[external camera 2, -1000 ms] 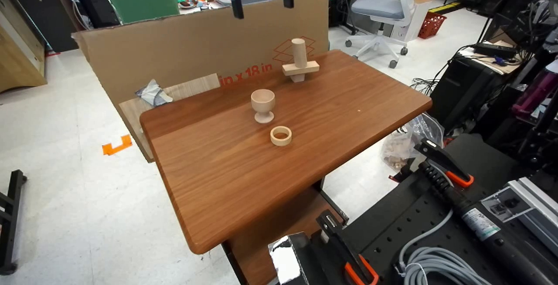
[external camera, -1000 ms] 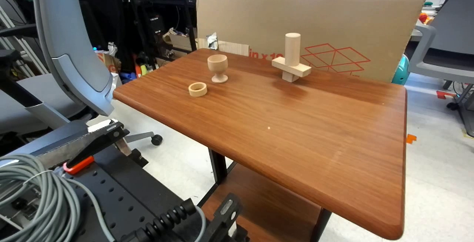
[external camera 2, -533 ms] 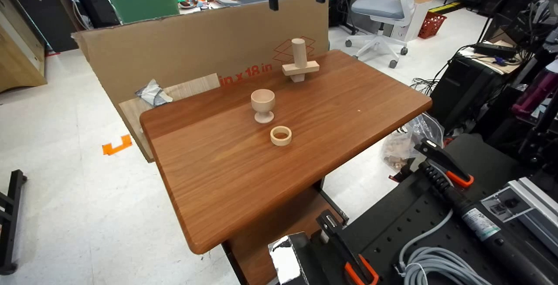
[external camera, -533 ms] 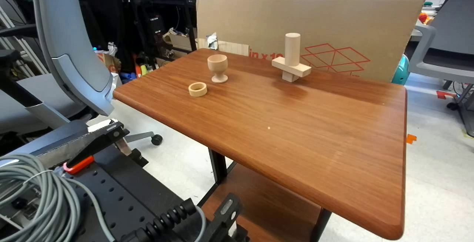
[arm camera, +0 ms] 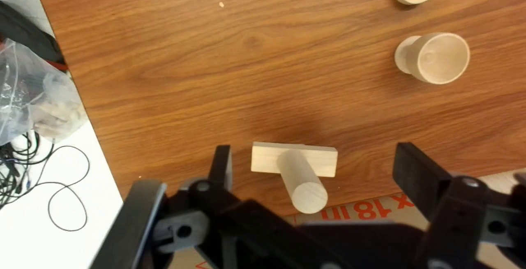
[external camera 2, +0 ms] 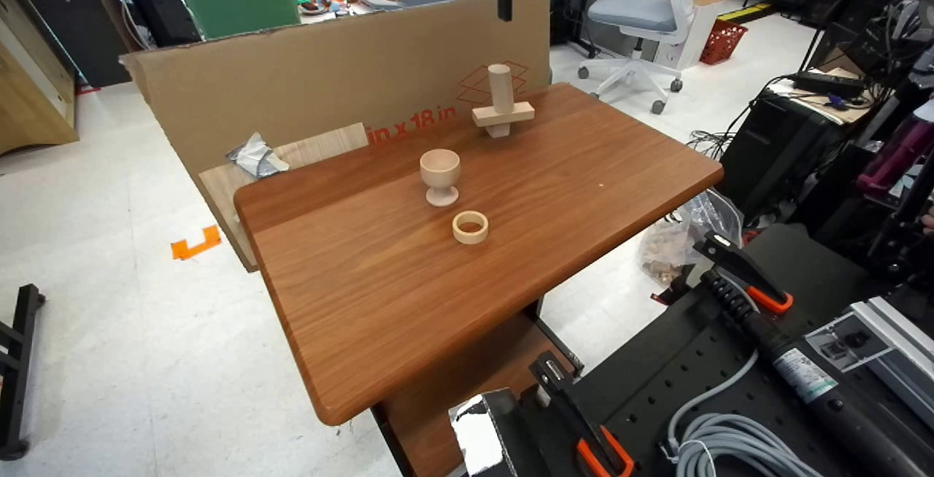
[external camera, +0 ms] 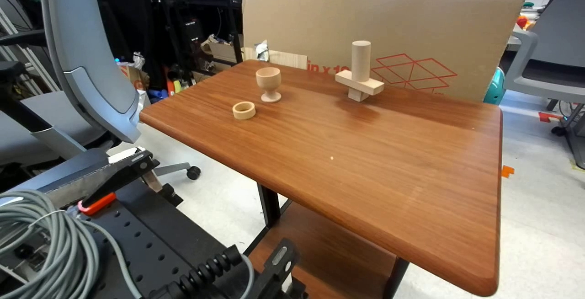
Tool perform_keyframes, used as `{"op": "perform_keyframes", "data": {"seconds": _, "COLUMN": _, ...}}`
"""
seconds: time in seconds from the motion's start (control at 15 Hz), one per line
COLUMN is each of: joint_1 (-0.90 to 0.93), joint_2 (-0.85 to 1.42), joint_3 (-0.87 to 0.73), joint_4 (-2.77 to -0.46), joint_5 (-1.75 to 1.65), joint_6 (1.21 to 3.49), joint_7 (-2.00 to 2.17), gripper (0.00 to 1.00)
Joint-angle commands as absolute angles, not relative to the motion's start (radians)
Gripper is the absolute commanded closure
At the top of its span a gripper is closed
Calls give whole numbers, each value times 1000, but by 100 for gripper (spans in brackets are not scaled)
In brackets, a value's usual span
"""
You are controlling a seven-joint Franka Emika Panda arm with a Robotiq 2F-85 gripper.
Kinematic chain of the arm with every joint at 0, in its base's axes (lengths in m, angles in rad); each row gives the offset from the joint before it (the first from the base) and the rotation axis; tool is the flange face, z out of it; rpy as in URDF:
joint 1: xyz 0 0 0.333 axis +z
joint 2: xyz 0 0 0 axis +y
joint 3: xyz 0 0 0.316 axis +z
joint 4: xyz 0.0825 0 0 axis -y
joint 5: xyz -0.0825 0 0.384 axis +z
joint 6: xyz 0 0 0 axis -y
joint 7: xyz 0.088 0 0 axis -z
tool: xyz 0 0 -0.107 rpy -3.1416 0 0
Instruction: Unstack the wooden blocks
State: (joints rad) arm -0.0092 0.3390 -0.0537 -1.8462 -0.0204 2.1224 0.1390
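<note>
**Pre-grasp, we judge**

Our black two-fingered gripper (arm camera: 314,154), jaws spread, empty, hangs above the upright pale-wood cylinder (arm camera: 301,182) on a flat pale-wood plank (arm camera: 265,158) and small pale-wood block (external camera: 358,95) on the brown wood-grain table (external camera: 388,162). Next we should descend and clasp the cylinder.

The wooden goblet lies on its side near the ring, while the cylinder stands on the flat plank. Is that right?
Not quite: the wooden goblet stands upright, as both exterior views show. It is near the ring, and the cylinder does stand on the flat plank.
</note>
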Motion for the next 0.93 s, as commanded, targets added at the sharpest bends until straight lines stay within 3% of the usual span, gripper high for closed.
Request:
{"op": "perform_keyframes", "data": {"seconds": 0.0, "joint_1": -33, "joint_2": 377, "joint_3": -73, "joint_4": -1813, "joint_5": -19, "joint_6": 2139, "joint_7": 146, "gripper": 0}}
{"op": "perform_keyframes", "data": {"seconds": 0.87, "joint_1": -25, "joint_2": 590, "joint_3": -80, "joint_4": -1573, "joint_5": -24, "joint_6": 2091, "joint_7": 171, "gripper": 0}}
